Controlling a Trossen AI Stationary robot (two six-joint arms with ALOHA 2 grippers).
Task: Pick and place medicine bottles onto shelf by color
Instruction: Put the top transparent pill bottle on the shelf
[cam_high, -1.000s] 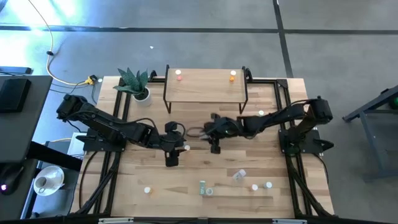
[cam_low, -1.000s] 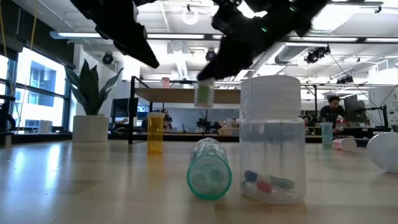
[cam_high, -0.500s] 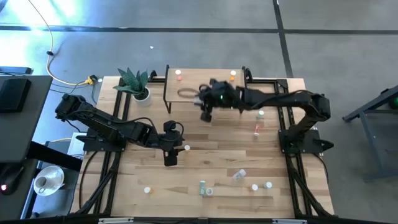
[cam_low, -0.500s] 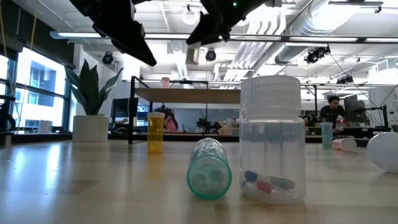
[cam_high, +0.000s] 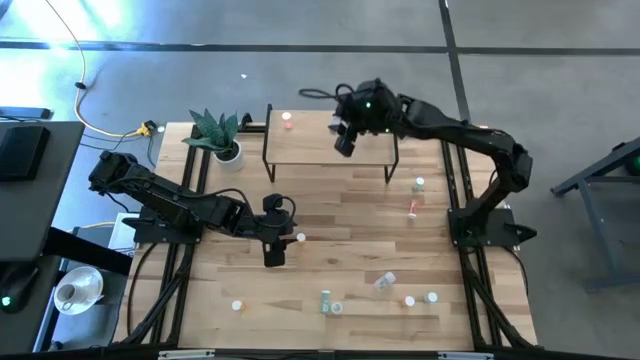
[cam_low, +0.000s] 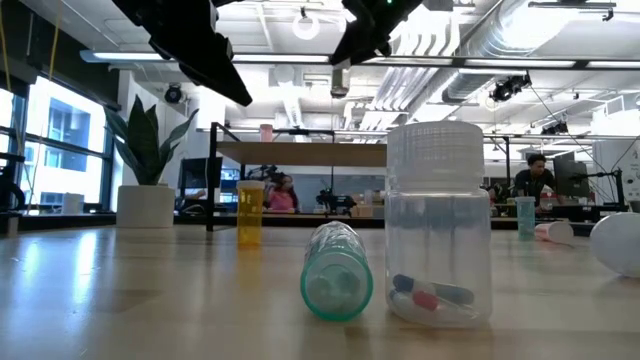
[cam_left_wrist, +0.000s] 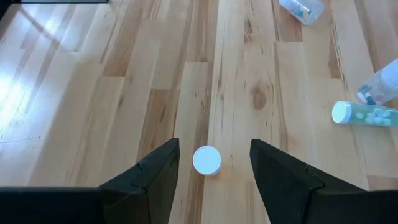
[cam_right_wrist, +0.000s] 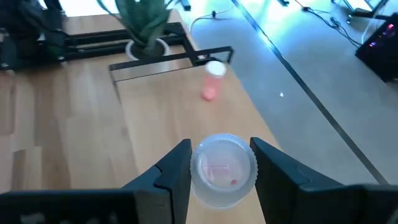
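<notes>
The right gripper (cam_right_wrist: 221, 163), clamped on a clear medicine bottle (cam_right_wrist: 222, 169), hovers over the shelf (cam_high: 310, 148), ready to lower and release, while the left gripper (cam_left_wrist: 214, 163) waits, jaws apart, above a white-capped bottle (cam_left_wrist: 206, 160).

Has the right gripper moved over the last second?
Yes. In the high view the right gripper, shut on a clear bottle, has gone from the table's middle to above the shelf. The left gripper stays put.
</notes>
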